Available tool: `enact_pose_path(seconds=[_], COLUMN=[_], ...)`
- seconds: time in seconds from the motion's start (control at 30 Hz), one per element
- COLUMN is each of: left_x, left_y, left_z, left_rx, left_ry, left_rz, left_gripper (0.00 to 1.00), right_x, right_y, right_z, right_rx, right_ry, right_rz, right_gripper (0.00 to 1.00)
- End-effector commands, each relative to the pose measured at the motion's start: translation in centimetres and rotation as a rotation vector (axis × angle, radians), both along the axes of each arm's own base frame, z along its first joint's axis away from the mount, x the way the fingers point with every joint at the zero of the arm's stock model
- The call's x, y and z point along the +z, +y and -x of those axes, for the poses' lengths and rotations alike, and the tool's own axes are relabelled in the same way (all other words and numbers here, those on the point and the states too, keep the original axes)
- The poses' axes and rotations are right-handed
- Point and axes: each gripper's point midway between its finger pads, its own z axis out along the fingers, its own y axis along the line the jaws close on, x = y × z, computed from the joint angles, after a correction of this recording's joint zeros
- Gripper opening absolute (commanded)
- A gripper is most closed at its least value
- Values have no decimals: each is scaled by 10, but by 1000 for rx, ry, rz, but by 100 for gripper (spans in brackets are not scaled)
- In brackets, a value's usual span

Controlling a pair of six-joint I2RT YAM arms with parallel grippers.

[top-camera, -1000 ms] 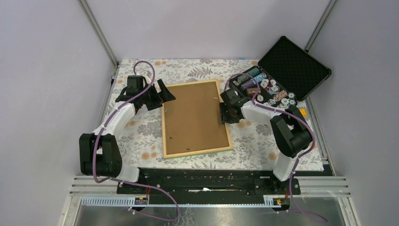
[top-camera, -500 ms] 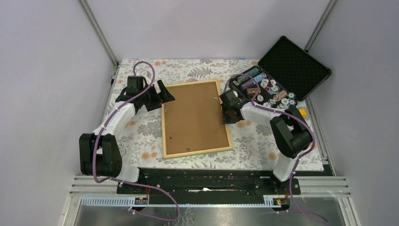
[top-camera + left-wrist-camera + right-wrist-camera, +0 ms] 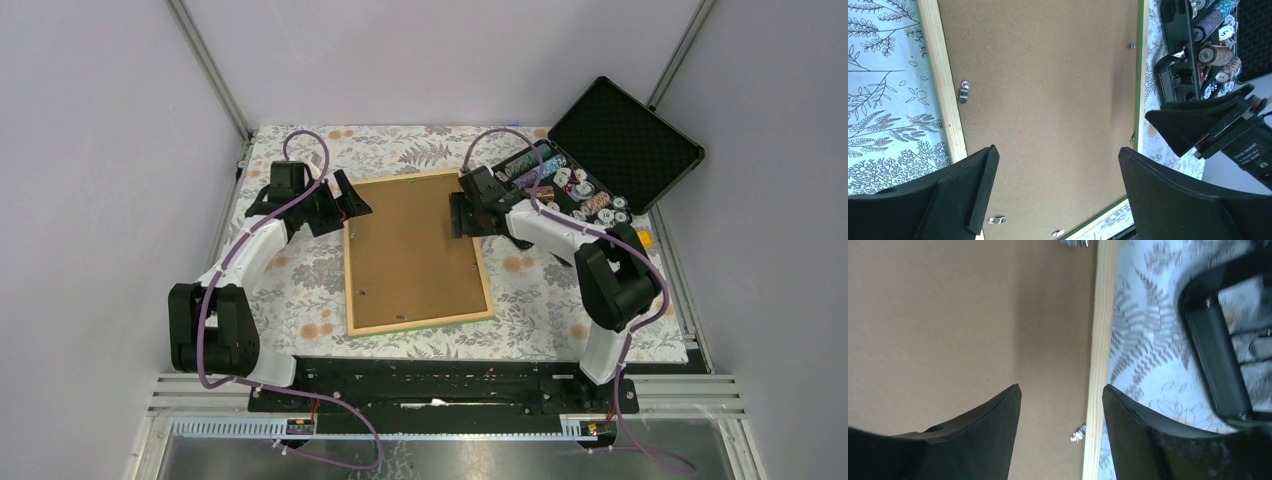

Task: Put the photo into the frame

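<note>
Floral-cloth surface (image 3: 300,290) seen from above: frame (image 3: 420,323) flat and face down at centre, brown backing panel (image 3: 412,250) up, left gripper (image 3: 357,200) at its far left corner, right gripper (image 3: 458,214) over its right rim, open chip case (image 3: 625,140) close behind, bare cloth along the near and left edges. From the left wrist: fingers (image 3: 948,200) spread wide on nothing, above the panel beside the wooden rim. From the right wrist: fingers (image 3: 973,435) partly apart, empty, wood rim running between them, cloth beyond.
</note>
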Motion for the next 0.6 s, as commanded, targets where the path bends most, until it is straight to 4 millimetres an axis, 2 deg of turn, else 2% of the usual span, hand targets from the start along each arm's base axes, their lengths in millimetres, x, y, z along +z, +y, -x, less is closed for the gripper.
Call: enact_pose_path(seconds=[0.0,0.13,0.4,0.57], left_x=[27,29,33,36], left_y=[-5,-7,-9,-11], left_z=[-13,-12,-10,-10], left_rx=[-23,-29,-39,-46], left_ry=[-98,-103,-112,-119], left_rz=[13,22,36,45], left_gripper=[99,99,99,99], right_x=[5,1,-9,-20], right_y=[5,8,2,-2], right_z=[-31,-54,-96,-110], right_rx=[18,29,18,12], right_ry=[-46,-51,-45,-30], right_rz=[43,53,62,67], right_gripper=[69,69,66,65])
